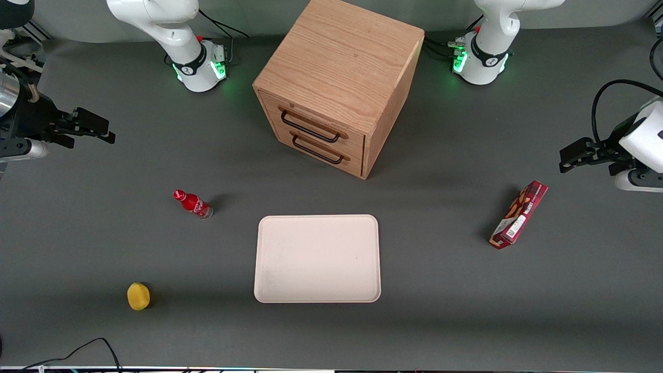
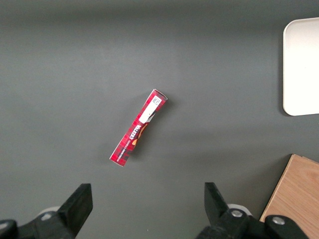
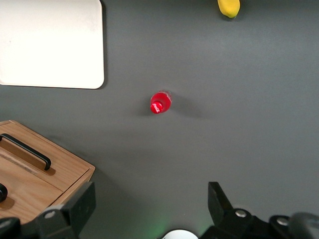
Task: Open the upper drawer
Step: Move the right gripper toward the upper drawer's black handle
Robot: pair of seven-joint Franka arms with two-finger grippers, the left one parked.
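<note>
The yellow fruit (image 1: 138,296) and red bottle (image 1: 193,203) sit well below the spread, empty gripper (image 1: 98,130); the upper drawer (image 1: 310,125) is shut, well apart.

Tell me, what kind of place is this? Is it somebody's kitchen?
Probably a robot lab, not a kitchen. Robot arm bases sit bolted to a plain grey table, and the gripper waits open at the working arm's end, far from the upper drawer. The tray, bottle and snack box look like practice props.
</note>
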